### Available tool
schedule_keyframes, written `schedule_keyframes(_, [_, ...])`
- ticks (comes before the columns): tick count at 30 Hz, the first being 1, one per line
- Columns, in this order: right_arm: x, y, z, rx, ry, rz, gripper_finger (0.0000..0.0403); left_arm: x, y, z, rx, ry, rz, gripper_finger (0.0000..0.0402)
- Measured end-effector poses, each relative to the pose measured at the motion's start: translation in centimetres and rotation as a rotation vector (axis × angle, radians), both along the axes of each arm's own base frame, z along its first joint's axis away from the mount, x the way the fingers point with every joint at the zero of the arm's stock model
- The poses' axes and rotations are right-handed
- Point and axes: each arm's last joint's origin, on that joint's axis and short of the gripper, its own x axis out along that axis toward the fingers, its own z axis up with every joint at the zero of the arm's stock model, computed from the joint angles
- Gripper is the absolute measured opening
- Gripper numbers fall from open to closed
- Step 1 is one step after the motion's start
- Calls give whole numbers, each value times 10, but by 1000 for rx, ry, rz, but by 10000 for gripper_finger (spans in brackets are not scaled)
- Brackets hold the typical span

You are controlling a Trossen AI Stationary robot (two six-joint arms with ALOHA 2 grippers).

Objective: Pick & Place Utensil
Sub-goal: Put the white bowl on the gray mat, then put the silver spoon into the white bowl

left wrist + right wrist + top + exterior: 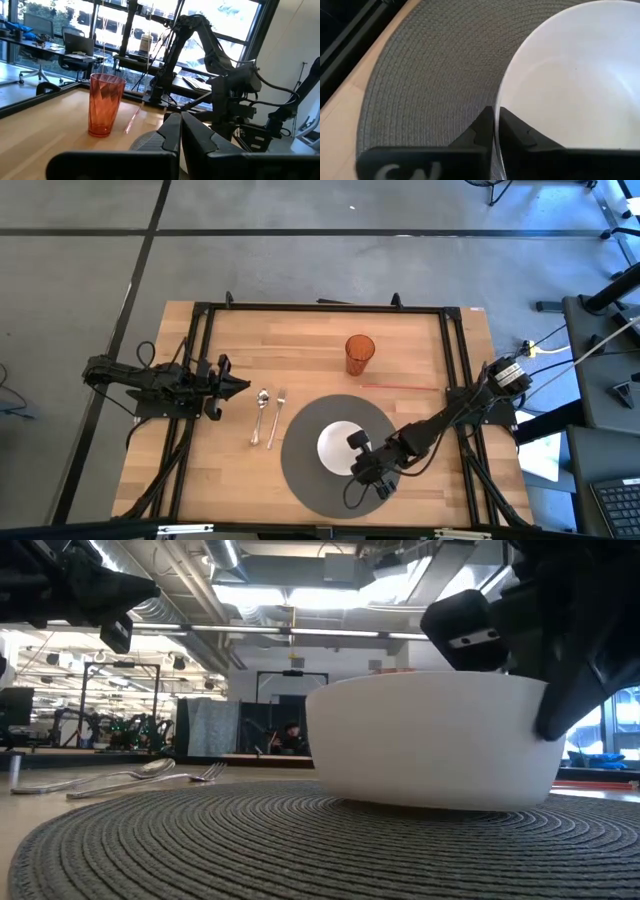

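A white bowl (335, 446) (430, 740) stands by its base on a round grey woven placemat (300, 470) (425, 65). A spoon (261, 414) (150, 768) and a fork (276, 418) (200, 773) lie flat side by side on the wood, left of the placemat. My right gripper (358, 452) (495, 125) is at the bowl's right rim, shut on it. My left gripper (238, 386) (180, 131) hovers left of the spoon's bowl end, shut and holding nothing. My right gripper pinches the bowl's rim (498, 102) on the side toward the table's right and near edge, one finger (517, 131) inside the bowl and the other finger (481, 127) outside its wall. It comes in slanting down from the right. The bowl sits upright on the placemat.
An orange tumbler (360, 352) (105, 104) stands upright beyond the placemat, toward the far edge. A thin red stick (400, 387) lies on the wood to its right. A black frame (320, 307) runs around the table's sides. Bare wood shows between the utensils and the far edge.
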Motion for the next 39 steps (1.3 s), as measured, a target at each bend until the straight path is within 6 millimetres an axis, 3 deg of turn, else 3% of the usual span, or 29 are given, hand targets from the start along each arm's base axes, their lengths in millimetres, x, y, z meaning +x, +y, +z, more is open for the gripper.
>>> schedule_keyframes(9, [5, 6, 16, 62, 36, 52, 113, 0, 0, 0, -2, 1, 11, 6])
schedule_keyframes(12, [7, 8, 33, 89, 22, 100, 133, 0, 0, 0, -1, 1, 11, 7])
schedule_keyframes(15, [1, 7, 60, 125, -97, 180, 139, 0, 0, 0, -1, 1, 10, 8])
schedule_keyframes(19, [-23, -10, 109, 188, -292, 214, 127, 0, 0, 0, -1, 1, 10, 6])
schedule_keyframes(24, [-71, -61, 150, 248, -569, 107, 91, 0, 0, 0, -1, 1, 9, 8])
schedule_keyframes(27, [-103, -91, 148, 297, -747, -10, 60, 0, 0, 0, -1, 1, 11, 7])
schedule_keyframes(32, [-155, -132, 119, 317, -910, -179, 7, 0, 0, 0, -1, 1, 11, 8])
schedule_keyframes(39, [-191, -154, 74, 463, -1064, -283, 4, 0, 1, 0, 35, 5, 41, 6])
